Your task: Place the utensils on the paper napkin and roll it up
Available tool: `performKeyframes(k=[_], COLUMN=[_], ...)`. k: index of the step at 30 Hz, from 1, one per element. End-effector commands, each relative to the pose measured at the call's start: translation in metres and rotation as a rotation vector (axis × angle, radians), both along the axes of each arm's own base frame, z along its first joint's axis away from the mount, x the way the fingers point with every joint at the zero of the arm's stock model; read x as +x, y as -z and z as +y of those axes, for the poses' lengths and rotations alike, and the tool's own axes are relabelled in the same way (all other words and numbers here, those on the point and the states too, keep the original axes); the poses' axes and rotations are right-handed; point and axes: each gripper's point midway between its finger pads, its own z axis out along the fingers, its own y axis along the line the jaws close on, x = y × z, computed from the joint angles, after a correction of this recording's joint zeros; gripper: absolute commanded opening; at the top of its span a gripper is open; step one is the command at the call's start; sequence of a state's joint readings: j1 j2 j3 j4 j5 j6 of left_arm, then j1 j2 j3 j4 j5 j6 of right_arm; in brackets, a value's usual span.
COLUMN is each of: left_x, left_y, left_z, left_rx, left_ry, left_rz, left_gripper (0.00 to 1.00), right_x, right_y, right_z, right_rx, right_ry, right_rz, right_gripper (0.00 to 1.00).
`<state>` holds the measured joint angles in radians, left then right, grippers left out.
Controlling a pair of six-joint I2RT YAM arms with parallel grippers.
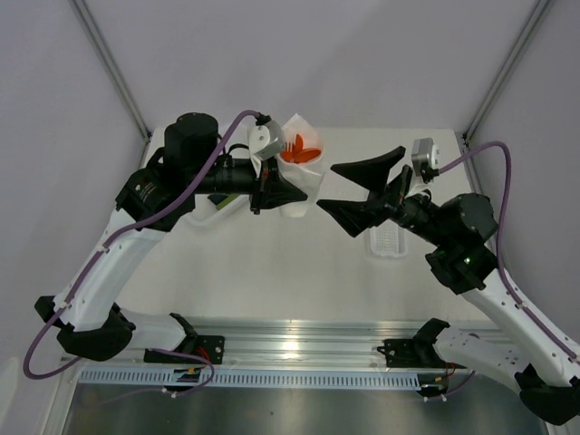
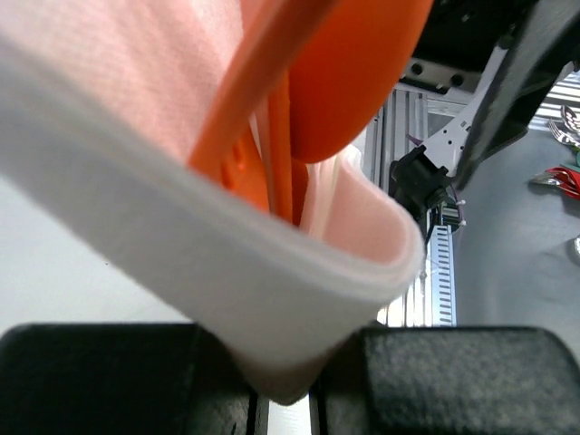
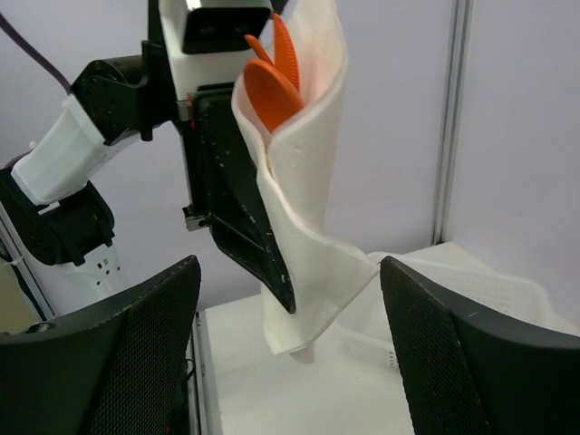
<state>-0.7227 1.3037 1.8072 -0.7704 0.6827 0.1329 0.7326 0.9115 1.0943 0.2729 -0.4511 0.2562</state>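
Napkin (image 1: 304, 172) is up off the table (image 1: 272, 281), wrapped into a loose cone w/ the orange utensils (image 1: 302, 150) poking out of its open top, upper middle of the overhead view. Left gripper (image 1: 283, 192) has it pinched near the btm end, jaws nearly closed on the paper. Its own cam shows that best: two black pads (image 2: 100, 381) along the btm edge squeeze the folded tip, and you look straight into the cone at spoon bowl and handles. Right gripper (image 1: 326, 187) sits just right of the cone, jaws spread wide, nothing in them. From overhead I can't tell if its upper tip grazes the paper. The right wrist cam gives the side-on look the others lack: napkin hanging upright, wider at top, one flap trailing toward lower right, left gripper's black finger flat against its left side. Ribbed white tray (image 1: 388, 243) lies on the table under the right arm and another tray shows at lower right of that wrist view.
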Motion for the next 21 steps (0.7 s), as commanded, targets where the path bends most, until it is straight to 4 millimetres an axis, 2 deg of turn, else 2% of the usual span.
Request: performKeyframes(k=[1, 7, 15, 16, 18, 19, 20, 21], left_x=[-0.005, -0.014, -0.023, -0.023, -0.025, -0.025, -0.026, -0.025], left_y=[-0.009, -0.007, -0.005, -0.004, -0.003, -0.002, -0.003, -0.001], left_z=[0.004, 0.003, 0.006, 0.005, 0.007, 0.007, 0.008, 0.008], left_rx=[-0.019, -0.016, -0.012, -0.009, -0.008, -0.004, -0.005, -0.002], left_ry=[0.007, 0.053, 0.099, 0.101, 0.104, 0.105, 0.105, 0.107], left_rz=[-0.048, -0.031, -0.046, -0.043, -0.050, -0.050, -0.054, -0.058], left_gripper=[0.01, 0.01, 0.01, 0.01, 0.01, 0.01, 0.01, 0.01], right_x=[-0.008, -0.002, 0.000, -0.001, -0.002, -0.002, -0.004, -0.004], right_y=[-0.011, 0.000, 0.001, 0.000, 0.000, 0.002, 0.001, 0.001], right_z=[-0.010, 0.006, 0.019, 0.019, 0.018, 0.017, 0.014, 0.013], right_rx=[-0.026, -0.066, -0.087, -0.089, -0.093, -0.096, -0.093, -0.096], right_ry=[0.023, -0.025, -0.075, -0.081, -0.081, -0.080, -0.075, -0.068], right_rz=[-0.066, -0.055, -0.073, -0.078, -0.084, -0.082, -0.086, -0.092], right_gripper=[0.83, 0.83, 0.79, 0.77, 0.61, 0.51, 0.45, 0.45])
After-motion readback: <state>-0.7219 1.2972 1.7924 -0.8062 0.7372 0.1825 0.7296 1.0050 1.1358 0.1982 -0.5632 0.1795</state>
